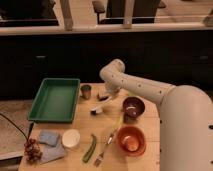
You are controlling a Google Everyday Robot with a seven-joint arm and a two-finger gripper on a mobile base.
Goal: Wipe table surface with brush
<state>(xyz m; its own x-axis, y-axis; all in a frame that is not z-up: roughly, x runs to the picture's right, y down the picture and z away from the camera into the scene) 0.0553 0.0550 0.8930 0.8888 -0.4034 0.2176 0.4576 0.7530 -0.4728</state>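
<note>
The light tan wooden table surface (82, 131) is carrying a green rectangular plastic tray (55, 99), a small metal cup (86, 91), a dark maroon bowl (133, 106), an orange bowl (131, 139), a green pod-shaped vegetable (90, 148) and a yellow-handled fork (109, 141). The small white-handled brush with a dark head (97, 109) is lying near the table's middle. The white arm's gripper (103, 96) is hanging just above and behind the brush; how far its fingers are spread cannot be told. Dark cabinets are standing behind.

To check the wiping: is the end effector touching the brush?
Cannot tell. In the camera view the end effector sits just above the brush on the table surface; no gap or contact shows plainly.
</note>
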